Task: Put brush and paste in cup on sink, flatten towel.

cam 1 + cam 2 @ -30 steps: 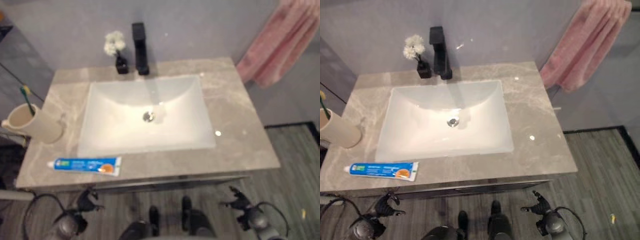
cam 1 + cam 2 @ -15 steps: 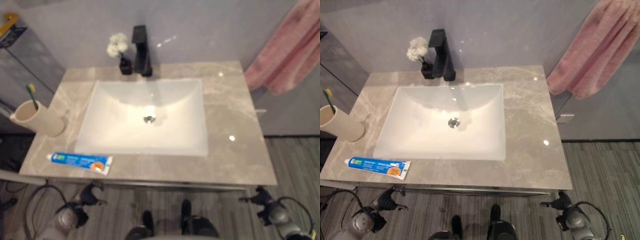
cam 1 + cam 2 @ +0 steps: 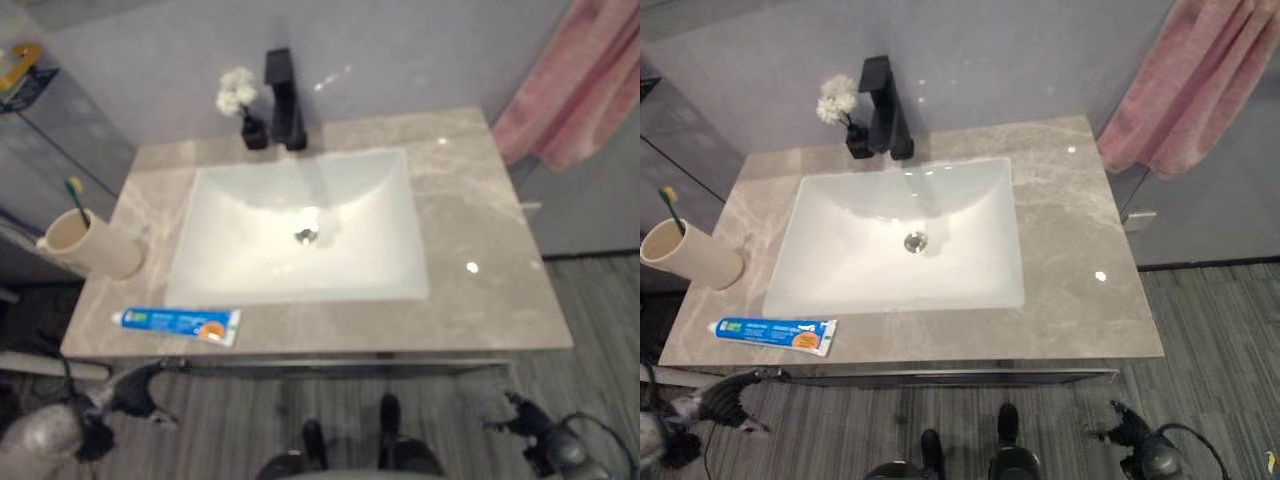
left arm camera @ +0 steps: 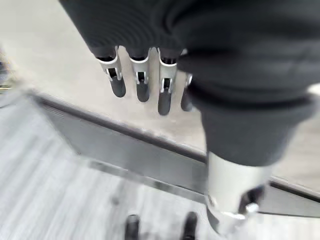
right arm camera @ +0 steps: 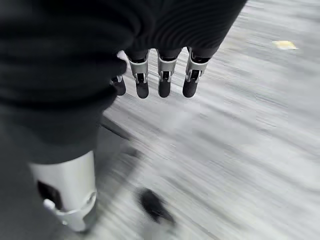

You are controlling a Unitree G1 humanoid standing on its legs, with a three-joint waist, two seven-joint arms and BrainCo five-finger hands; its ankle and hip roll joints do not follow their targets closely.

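Toothpaste tube [image 3: 773,333] lay lengthwise along table [image 3: 1080,260] front edge, cap toward the cup [image 3: 692,256]; left robot hand [image 4: 145,75] and right robot hand [image 5: 160,70] fingers straight, empty.

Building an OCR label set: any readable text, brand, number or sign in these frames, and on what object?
Nothing here can be read.
Toothpaste tube: print along its blue and orange side, too small and blurred to make out.
Cup, toothbrush, faucet, flower vase, sink, countertop, pink towel: no text or sign visible.
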